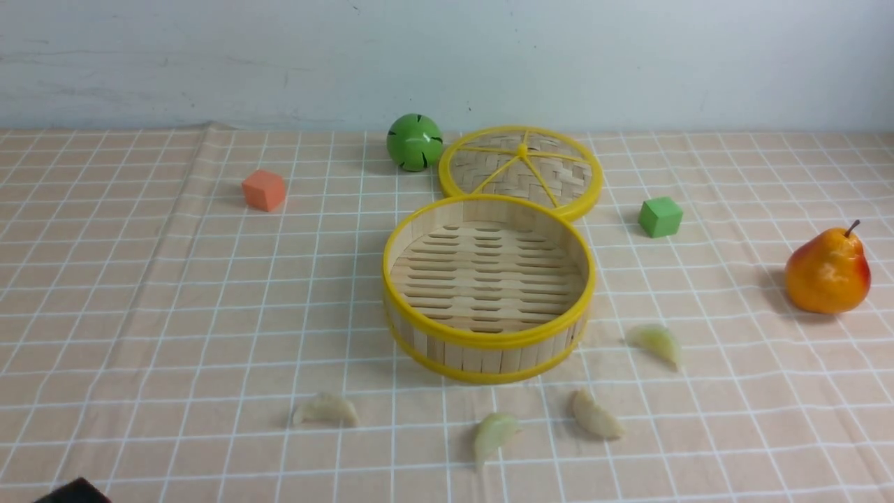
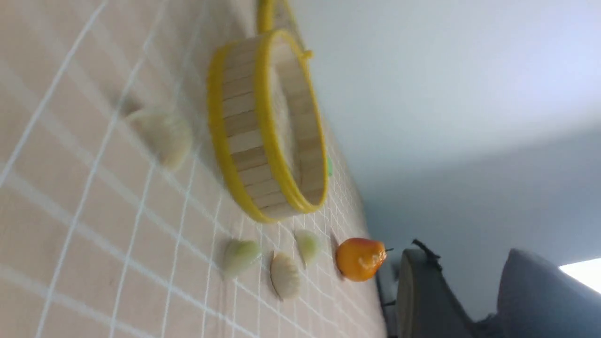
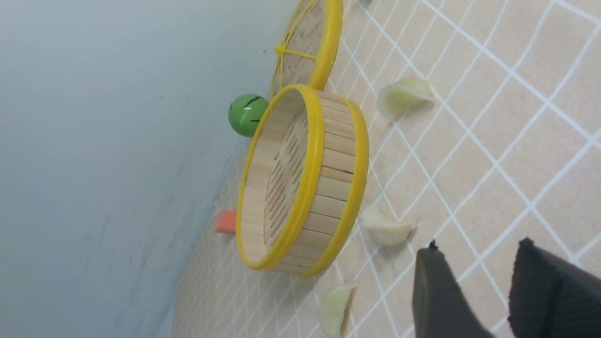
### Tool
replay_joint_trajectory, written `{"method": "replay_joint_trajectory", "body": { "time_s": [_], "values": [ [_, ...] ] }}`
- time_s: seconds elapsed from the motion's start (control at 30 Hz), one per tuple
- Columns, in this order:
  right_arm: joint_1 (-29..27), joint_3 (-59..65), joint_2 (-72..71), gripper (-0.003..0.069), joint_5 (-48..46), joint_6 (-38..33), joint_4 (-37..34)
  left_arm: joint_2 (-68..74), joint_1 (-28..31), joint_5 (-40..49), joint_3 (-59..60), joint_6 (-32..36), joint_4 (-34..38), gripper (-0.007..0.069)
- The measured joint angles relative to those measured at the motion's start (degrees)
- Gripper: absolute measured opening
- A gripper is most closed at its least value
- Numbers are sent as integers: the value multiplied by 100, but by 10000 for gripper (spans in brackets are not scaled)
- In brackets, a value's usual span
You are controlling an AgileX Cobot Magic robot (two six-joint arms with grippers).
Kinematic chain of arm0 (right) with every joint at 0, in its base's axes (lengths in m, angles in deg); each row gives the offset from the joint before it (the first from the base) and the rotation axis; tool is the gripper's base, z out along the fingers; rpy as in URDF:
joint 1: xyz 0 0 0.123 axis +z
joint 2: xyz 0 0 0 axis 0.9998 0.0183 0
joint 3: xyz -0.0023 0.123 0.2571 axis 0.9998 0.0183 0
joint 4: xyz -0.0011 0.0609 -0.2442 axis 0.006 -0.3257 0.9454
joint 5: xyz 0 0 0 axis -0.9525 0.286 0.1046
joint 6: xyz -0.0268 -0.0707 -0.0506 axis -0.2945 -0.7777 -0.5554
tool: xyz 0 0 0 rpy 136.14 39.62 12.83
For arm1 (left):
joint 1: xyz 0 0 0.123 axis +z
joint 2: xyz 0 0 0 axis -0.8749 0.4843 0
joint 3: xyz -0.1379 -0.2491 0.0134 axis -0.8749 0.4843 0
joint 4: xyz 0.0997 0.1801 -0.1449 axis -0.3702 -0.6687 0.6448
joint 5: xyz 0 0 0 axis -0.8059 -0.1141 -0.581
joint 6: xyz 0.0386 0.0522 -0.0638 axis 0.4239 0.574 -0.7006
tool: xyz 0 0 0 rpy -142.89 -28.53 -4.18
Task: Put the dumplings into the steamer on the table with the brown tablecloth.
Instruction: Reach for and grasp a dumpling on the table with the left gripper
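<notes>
The steamer [image 1: 489, 341], a round bamboo basket with yellow rims, stands empty mid-table on the brown tablecloth [image 1: 174, 314]. Several pale dumplings lie on the cloth around its near side: one front left [image 1: 325, 411], two in front [image 1: 493, 433] [image 1: 595, 416], one at the right [image 1: 656, 342]. My left gripper [image 2: 469, 263] is open and holds nothing, well above the near left of the table; only a dark corner of it [image 1: 73, 492] reaches the front view. My right gripper [image 3: 479, 244] is open and empty above the cloth, short of the dumplings.
The woven lid [image 1: 520, 168] lies flat behind the steamer, touching it. A green ball [image 1: 415, 142] sits left of the lid. An orange cube [image 1: 264, 190] is at the back left, a green cube [image 1: 660, 216] at the right, and a pear [image 1: 827, 272] at the far right.
</notes>
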Motion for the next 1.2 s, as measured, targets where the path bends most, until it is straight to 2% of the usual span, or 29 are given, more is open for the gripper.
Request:
{"method": "replay_joint_trajectory", "body": {
  "time_s": [0.07,0.1,0.13,0.17,0.2,0.27,0.3,0.33,0.4,0.47,0.5,0.53,0.6,0.7,0.8,0.87,0.9,0.97,1.03,1.17,1.2],
  "values": [
    [0,-91,0,227,-19,-524,0,145,0,216,-462,421,-318,188],
    [0,-222,8,210,-25,-853,0,388,0,435,-838,508,-733,153],
    [0,-273,14,206,-25,-953,0,490,0,522,-893,525,-802,140],
    [0,-529,140,166,-25,-1352,0,950,0,919,-1349,564,-1430,80],
    [0,-529,168,160,-25,-1352,0,950,0,919,-1407,564,-1514,72],
    [0,-1133,729,55,-35,-2067,106,1694,-85,1599,-2215,622,-2637,-13],
    [0,-1185,840,46,-49,-2123,133,1739,-105,1643,-2273,620,-2800,-14],
    [0,-1635,1330,-3,-161,-2575,228,2075,-204,1993,-2718,624,-3449,-14],
    [0,-2285,2011,-19,-528,-3165,380,2471,-358,2443,-3208,521,-4209,-14],
    [0,-2701,2373,-20,-860,-3514,465,2716,-438,2735,-3452,439,-4549,-14],
    [0,-3330,3044,-20,-1497,-3975,605,3096,-577,3185,-3711,358,-5079,-14],
    [6,-3330,3119,-20,-1497,-3975,616,3096,-593,3185,-3738,357,-5130,-14],
    [148,-4167,4063,-20,-2530,-4387,711,3708,-774,3742,-3977,304,-5642,-14],
    [539,-4593,4762,-19,-3078,-4493,748,4172,-939,3836,-4059,325,-5786,-14],
    [1641,-4935,5715,-18,-3530,-4550,988,4875,-1386,3836,-4072,678,-5679,-14],
    [1969,-4990,5899,-17,-3633,-4556,1061,5066,-1523,3836,-4072,759,-5626,-14],
    [2460,-5061,6099,-16,-3788,-4577,1159,5365,-1712,3810,-4072,863,-5571,-13],
    [3053,-5102,6264,-13,-3974,-4594,1231,5797,-2000,3652,-4072,1001,-5521,5],
    [3245,-5113,6276,-12,-4020,-4599,1237,5974,-2104,3574,-4072,1057,-5521,23],
    [3583,-5150,6181,-10,-4060,-4635,1286,6881,-2515,3527,-4434,1383,-5453,172],
    [3583,-5149,6174,-9,-4066,-4634,1291,6927,-2534,3526,-4498,1445,-5446,181]
  ]
}}
